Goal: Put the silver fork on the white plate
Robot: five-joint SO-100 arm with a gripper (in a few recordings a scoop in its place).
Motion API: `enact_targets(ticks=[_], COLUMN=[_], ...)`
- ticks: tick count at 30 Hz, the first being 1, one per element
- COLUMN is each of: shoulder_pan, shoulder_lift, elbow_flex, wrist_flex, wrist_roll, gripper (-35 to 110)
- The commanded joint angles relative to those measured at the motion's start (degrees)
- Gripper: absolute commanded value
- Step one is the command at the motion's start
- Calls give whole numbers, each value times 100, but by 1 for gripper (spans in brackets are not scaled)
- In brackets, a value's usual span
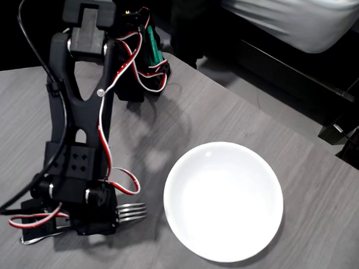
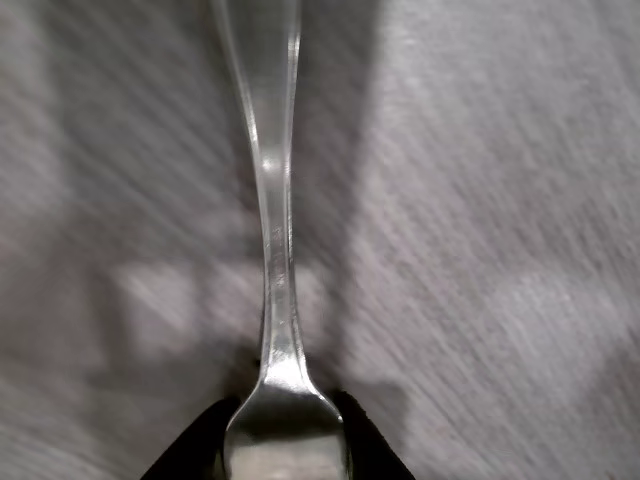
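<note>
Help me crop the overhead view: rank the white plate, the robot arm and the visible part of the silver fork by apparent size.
1. Robot arm, though it stands nearer the camera, so unsure against the plate.
2. White plate.
3. Silver fork: just its tines and a bit of its handle show.

Grey table [image 1: 238, 113]: white plate [image 1: 223, 201], silver fork [image 1: 132, 212].

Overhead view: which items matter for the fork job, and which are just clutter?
Job items:
- shiny silver metal fork, tines poking out from under the black end effector
- round glossy white plate, empty

Lying about:
- grey wood-grain table
- white bedding beyond the table
</note>
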Motion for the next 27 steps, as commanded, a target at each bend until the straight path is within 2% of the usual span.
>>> enact_targets(ticks=[1, 9, 27], shoulder_pan=[-9, 9, 132], shoulder_lift=[-26, 70, 1538], elbow_flex=[-255, -378, -642], wrist_flex=[-9, 149, 1037], wrist_roll=[0, 0, -79], gripper=[0, 0, 0])
